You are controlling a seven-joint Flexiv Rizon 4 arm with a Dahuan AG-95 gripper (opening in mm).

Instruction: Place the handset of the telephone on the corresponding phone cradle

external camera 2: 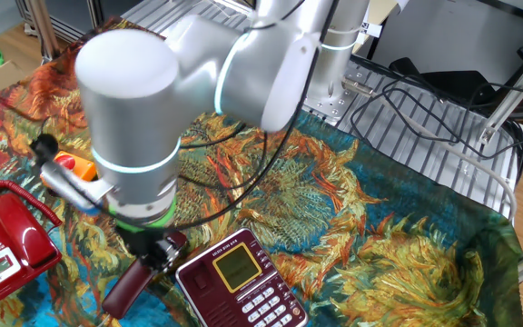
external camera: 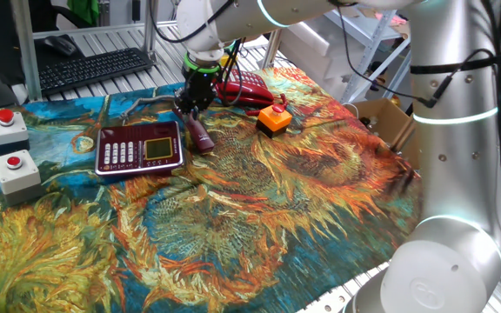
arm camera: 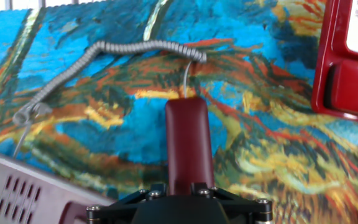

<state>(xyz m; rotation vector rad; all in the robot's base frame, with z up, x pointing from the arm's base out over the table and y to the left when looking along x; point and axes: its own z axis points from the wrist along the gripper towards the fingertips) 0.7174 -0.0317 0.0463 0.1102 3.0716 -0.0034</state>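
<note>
The dark maroon handset [external camera: 201, 136] lies tilted on the cloth just right of the phone cradle [external camera: 139, 148], which has white keys and a yellowish display. My gripper [external camera: 193, 103] stands over the handset's middle, its jaws closed on either side of it. In the hand view the handset [arm camera: 190, 140] runs straight out from between my gripper [arm camera: 179, 190], and its grey coiled cord [arm camera: 104, 53] curls away to the left. The cradle's corner [arm camera: 17, 186] shows at lower left. In the other fixed view my gripper [external camera 2: 157, 252] holds the handset [external camera 2: 137, 280] next to the cradle [external camera 2: 243, 282].
A bright red telephone [external camera: 243, 87] sits behind the gripper, also in the hand view [arm camera: 347, 62]. An orange block [external camera: 274, 119] lies to its right. Two grey boxes with red buttons [external camera: 11, 148] stand at the left. A keyboard [external camera: 94, 69] lies behind the cloth.
</note>
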